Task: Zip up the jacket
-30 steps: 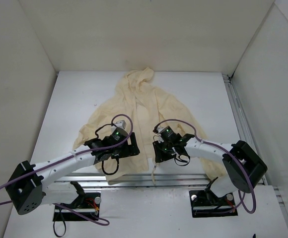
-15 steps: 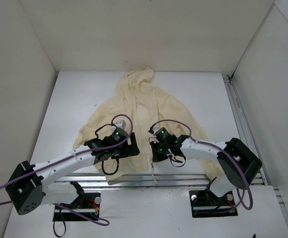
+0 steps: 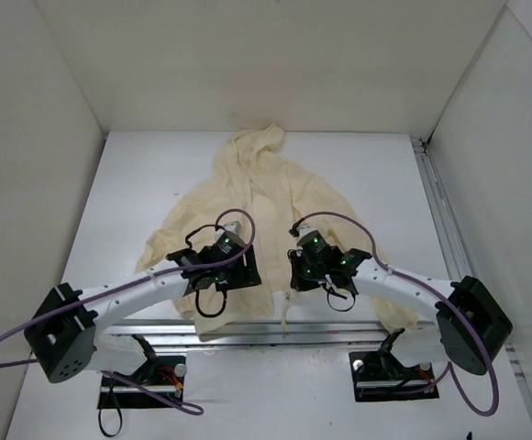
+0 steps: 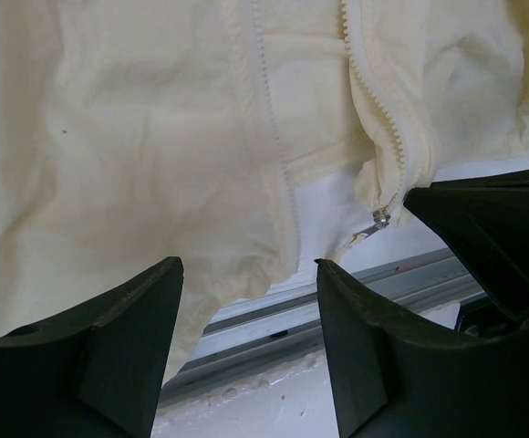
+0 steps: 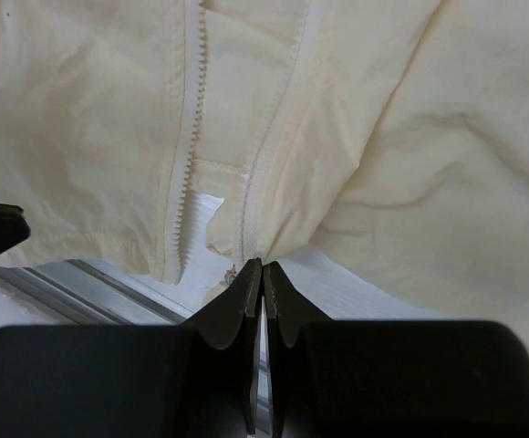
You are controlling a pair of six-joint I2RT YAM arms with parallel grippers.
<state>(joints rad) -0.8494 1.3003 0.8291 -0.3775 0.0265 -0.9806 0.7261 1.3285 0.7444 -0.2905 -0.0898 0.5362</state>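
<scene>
The left gripper [image 4: 248, 266] hung wide open above the hem of the jacket [image 4: 137, 137]; the right gripper [image 5: 262, 266] pinched that hem beside the zipper [image 5: 188, 164].

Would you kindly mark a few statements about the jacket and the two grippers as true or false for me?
1. The jacket lies with its hood pointing away from the arm bases. True.
2. The left gripper is closed. False: its fingers stand wide apart over the hem.
3. The zipper is closed all the way. False: the two rows of teeth lie apart at the hem.
4. The right gripper is shut at the bottom edge of the jacket. True.
5. The zipper pull sits up by the hood. False: it hangs at the hem, beside the right gripper.
</scene>
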